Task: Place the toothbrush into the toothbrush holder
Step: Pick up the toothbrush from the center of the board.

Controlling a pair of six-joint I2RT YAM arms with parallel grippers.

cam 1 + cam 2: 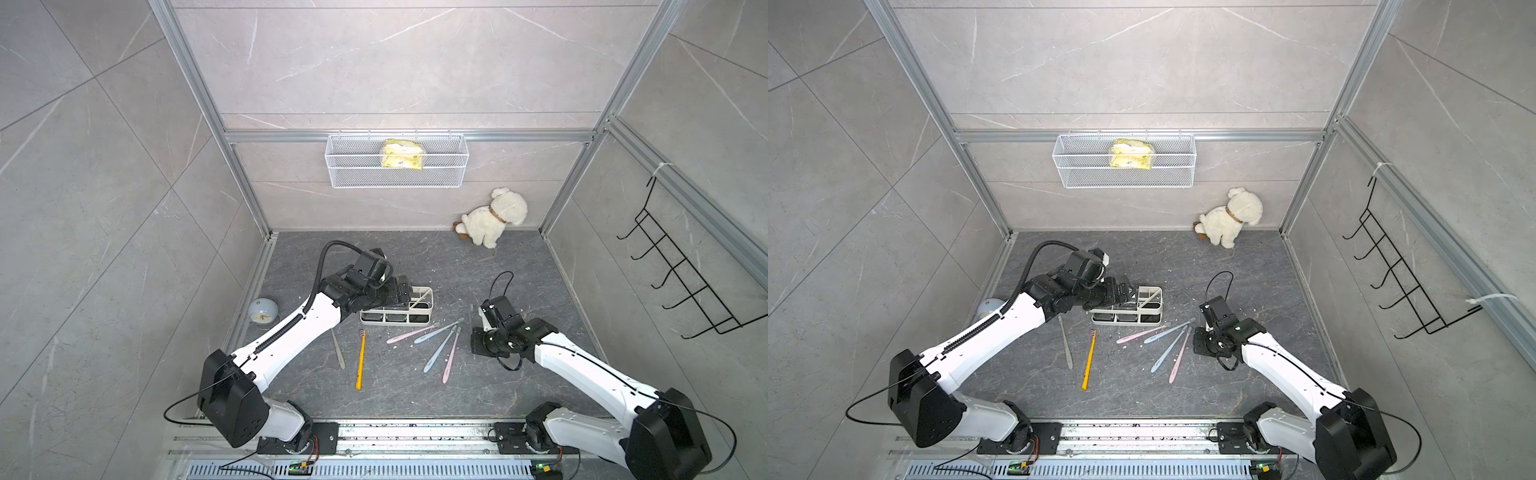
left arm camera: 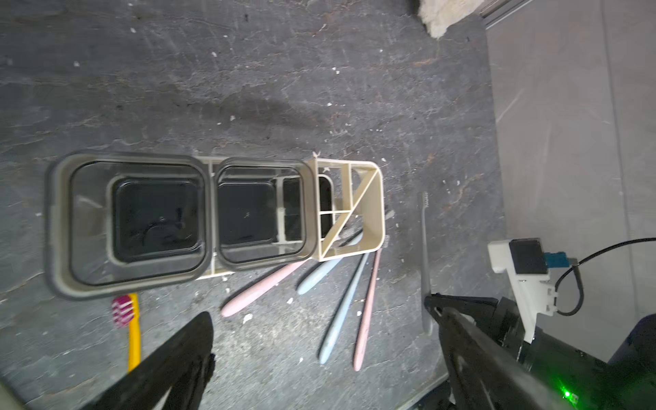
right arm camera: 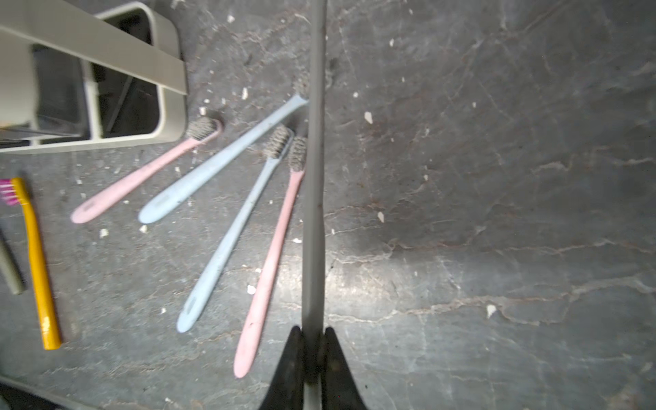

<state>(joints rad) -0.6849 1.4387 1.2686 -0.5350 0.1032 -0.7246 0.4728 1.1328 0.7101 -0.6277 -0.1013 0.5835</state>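
The toothbrush holder (image 1: 429, 310) (image 1: 1158, 309), a white caddy with two clear square cups, stands left of centre on the dark floor. My left gripper (image 1: 405, 291) (image 2: 321, 316) hovers over it, wide open and empty. In the left wrist view the slotted compartment (image 2: 376, 213) is at the holder's end. My right gripper (image 1: 474, 332) (image 3: 313, 332) is shut on the handle of a grey toothbrush (image 3: 314, 177) (image 2: 425, 248), which it holds off the floor to the right of the holder (image 3: 170, 71). Its head is out of the right wrist view.
Loose toothbrushes lie in front of the holder: a yellow one (image 1: 360, 359), a grey one (image 1: 337, 349), and two pink and two blue ones (image 1: 434, 347). A plush dog (image 1: 492, 222) sits at the back right, a blue clock (image 1: 262, 311) at the left wall, and a wire basket (image 1: 397, 178) hangs above.
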